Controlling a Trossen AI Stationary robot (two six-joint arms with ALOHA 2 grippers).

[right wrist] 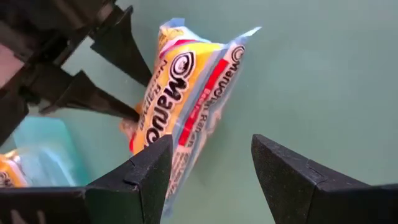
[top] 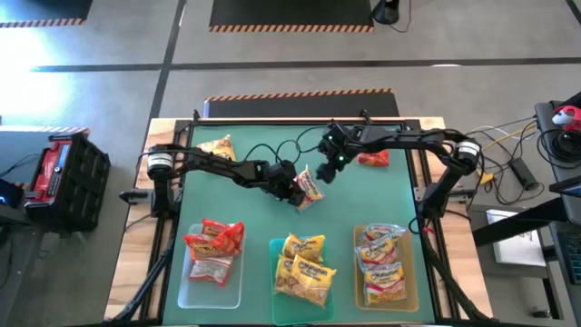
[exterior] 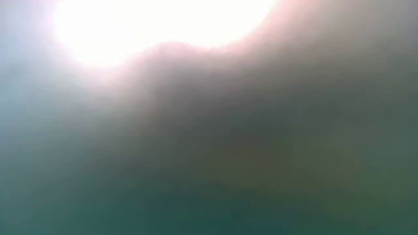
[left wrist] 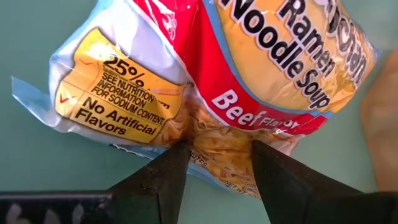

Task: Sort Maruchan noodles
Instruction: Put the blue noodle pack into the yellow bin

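Note:
A Maruchan noodles packet (top: 310, 186), yellow with a red Beef band, is at the middle of the green mat, tipped up on edge in the right wrist view (right wrist: 186, 87). My left gripper (top: 298, 188) is shut on it. My right gripper (right wrist: 211, 146) stands open just beyond the packet's far side (top: 329, 171); the packet's near end runs behind one of its fingers (right wrist: 155, 171), and I cannot tell whether they touch. A yellow packet (top: 218, 146) and a red packet (top: 374, 159) lie flat on the mat near its far edge. My left gripper pinches the packet between its two fingers (left wrist: 168, 171) at one edge, below the red Beef band (left wrist: 219, 142). The fingers slant down from the table's left. The wrapper is puckered in where they meet it. The packet stands tilted on edge; whether it touches the mat I cannot tell.
Three trays stand along the near edge: a clear one (top: 186, 291) with red packets, a teal one (top: 277, 313) with yellow packets, an amber one (top: 359, 300) with yellow-orange packets. My arms' cables loop above the mat's far part. The low view shows only glare.

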